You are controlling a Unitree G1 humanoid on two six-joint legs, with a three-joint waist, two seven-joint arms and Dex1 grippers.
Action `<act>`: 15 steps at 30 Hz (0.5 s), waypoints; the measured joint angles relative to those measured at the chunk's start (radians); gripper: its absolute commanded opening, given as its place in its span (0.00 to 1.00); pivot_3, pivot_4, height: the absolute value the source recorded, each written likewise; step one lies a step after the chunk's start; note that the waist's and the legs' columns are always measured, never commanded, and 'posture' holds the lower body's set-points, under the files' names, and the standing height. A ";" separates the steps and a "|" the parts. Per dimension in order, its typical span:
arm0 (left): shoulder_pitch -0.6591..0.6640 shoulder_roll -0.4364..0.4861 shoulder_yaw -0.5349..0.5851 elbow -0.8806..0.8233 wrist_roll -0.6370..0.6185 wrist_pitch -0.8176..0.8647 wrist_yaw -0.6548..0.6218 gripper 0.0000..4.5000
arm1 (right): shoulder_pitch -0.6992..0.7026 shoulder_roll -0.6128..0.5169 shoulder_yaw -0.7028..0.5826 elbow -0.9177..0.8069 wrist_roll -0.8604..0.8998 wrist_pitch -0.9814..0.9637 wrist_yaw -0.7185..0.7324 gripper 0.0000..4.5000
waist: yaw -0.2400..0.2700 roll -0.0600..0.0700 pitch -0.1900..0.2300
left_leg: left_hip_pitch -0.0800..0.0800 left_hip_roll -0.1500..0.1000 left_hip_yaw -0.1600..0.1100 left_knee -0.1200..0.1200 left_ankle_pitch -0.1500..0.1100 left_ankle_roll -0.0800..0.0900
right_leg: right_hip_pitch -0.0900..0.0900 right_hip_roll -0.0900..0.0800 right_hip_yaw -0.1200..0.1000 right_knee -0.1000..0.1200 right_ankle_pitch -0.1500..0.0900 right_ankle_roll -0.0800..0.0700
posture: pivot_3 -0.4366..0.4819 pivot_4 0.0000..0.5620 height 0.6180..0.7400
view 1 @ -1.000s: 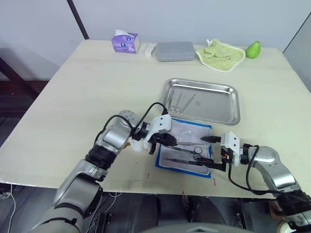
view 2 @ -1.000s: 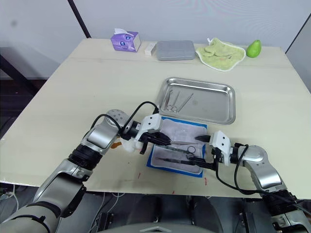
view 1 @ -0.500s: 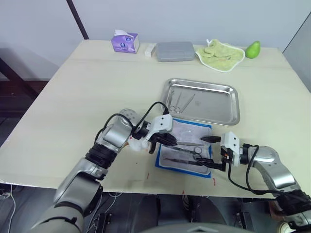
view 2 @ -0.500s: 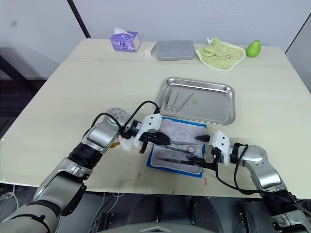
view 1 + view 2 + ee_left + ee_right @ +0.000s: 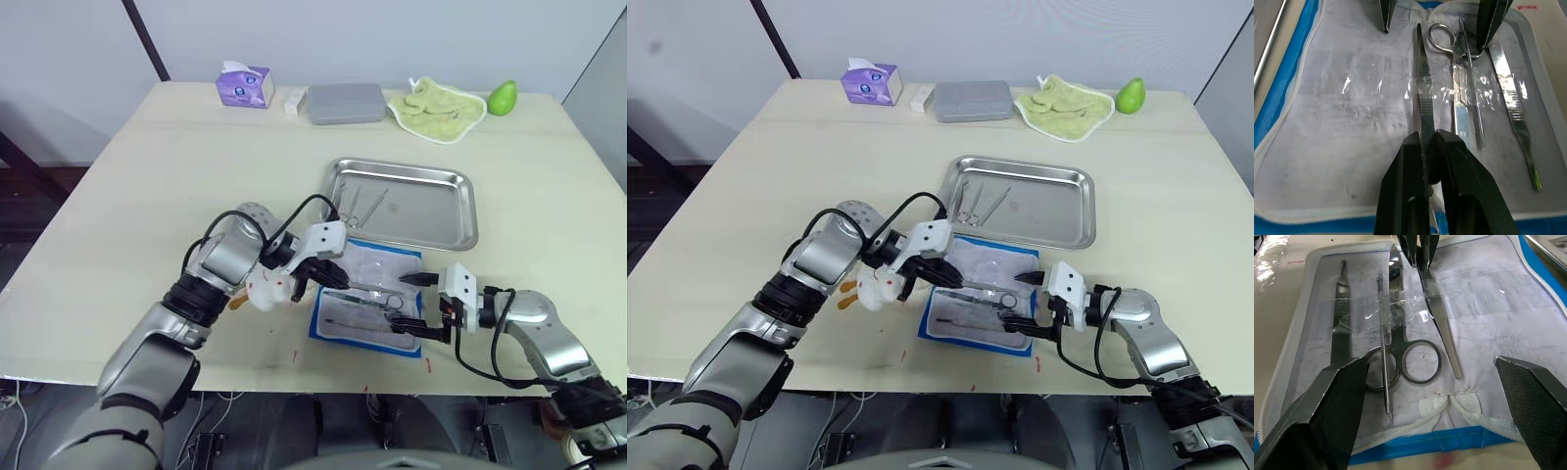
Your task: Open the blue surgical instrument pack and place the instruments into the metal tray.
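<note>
The blue surgical instrument pack (image 5: 336, 330) lies open near the table's front edge, white lining up. Several steel instruments rest on the lining: flat forceps (image 5: 1423, 93), ring-handled scissors (image 5: 1400, 333), a thin probe (image 5: 1383, 357) and a scalpel handle (image 5: 1341, 323). My left gripper (image 5: 329, 282) is at the pack's left side, shut on the near end of the forceps. At the pack's right edge my right gripper (image 5: 406, 304) is open, its fingers (image 5: 1332, 401) spread to either side of the scissors' rings, touching nothing. The metal tray (image 5: 431, 213) sits just behind the pack with a few instruments (image 5: 359, 204) in its left part.
A small white and orange object (image 5: 263, 291) lies by my left wrist. Along the far edge stand a purple tissue box (image 5: 243, 86), a small white item (image 5: 293, 100), a grey flat box (image 5: 344, 103), a green cloth (image 5: 437, 101) and a green pear (image 5: 503, 97).
The camera has shifted a little. My left forearm has swung, showing more of the white and orange object. Both grippers stay at the pack.
</note>
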 measured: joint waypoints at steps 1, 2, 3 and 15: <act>-0.004 0.003 0.000 0.000 0.000 0.002 -0.003 0.01 | 0.000 0.000 0.000 0.000 0.000 0.000 0.000 1.00 | 0.000 0.000 0.000 | 0.000 0.000 0.000 0.000 0.000 0.000 | 0.000 0.000 0.000 0.000 0.000 0.000 | 0.48 0.27 1.00; -0.009 0.006 -0.001 0.000 0.001 0.002 -0.007 0.01 | -0.001 0.000 0.000 0.000 0.000 0.000 0.000 1.00 | 0.000 0.000 0.000 | 0.000 0.000 0.000 0.000 0.000 0.000 | 0.000 0.000 0.000 0.000 0.000 0.000 | 0.48 0.27 1.00; -0.012 0.007 -0.002 0.000 0.001 0.002 -0.010 0.01 | -0.001 0.000 0.001 0.000 0.000 0.001 0.000 1.00 | 0.000 0.000 0.000 | 0.000 0.000 0.000 0.000 0.000 0.000 | 0.000 0.000 0.000 0.000 0.000 0.000 | 0.48 0.27 1.00; -0.014 0.139 0.025 -0.028 -0.022 -0.002 -0.061 0.01 | -0.009 0.000 0.008 0.004 -0.005 0.004 0.001 1.00 | -0.002 0.000 0.000 | 0.001 0.001 0.000 0.000 0.000 0.000 | 0.000 0.000 0.001 0.000 0.000 0.000 | 0.48 0.27 1.00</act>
